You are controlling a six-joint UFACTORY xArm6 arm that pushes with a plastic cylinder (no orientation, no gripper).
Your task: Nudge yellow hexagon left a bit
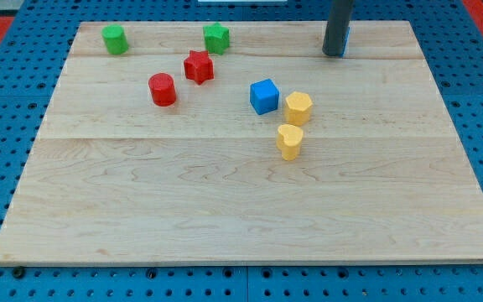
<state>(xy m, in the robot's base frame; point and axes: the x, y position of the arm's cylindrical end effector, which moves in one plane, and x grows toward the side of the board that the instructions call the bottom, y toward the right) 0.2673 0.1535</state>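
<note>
The yellow hexagon [298, 108] stands on the wooden board just right of the blue cube [264, 96], almost touching it. A yellow heart-shaped block [289, 141] stands just below the hexagon. My tip [334, 54] rests near the board's top edge, above and to the right of the hexagon, apart from it. A blue block [345, 35] is mostly hidden behind the rod; its shape cannot be made out.
A red star [198, 66] and a red cylinder [163, 89] stand left of the blue cube. A green star [216, 37] and a green cylinder [114, 39] stand near the top edge. The board [225, 201] lies on a blue pegboard.
</note>
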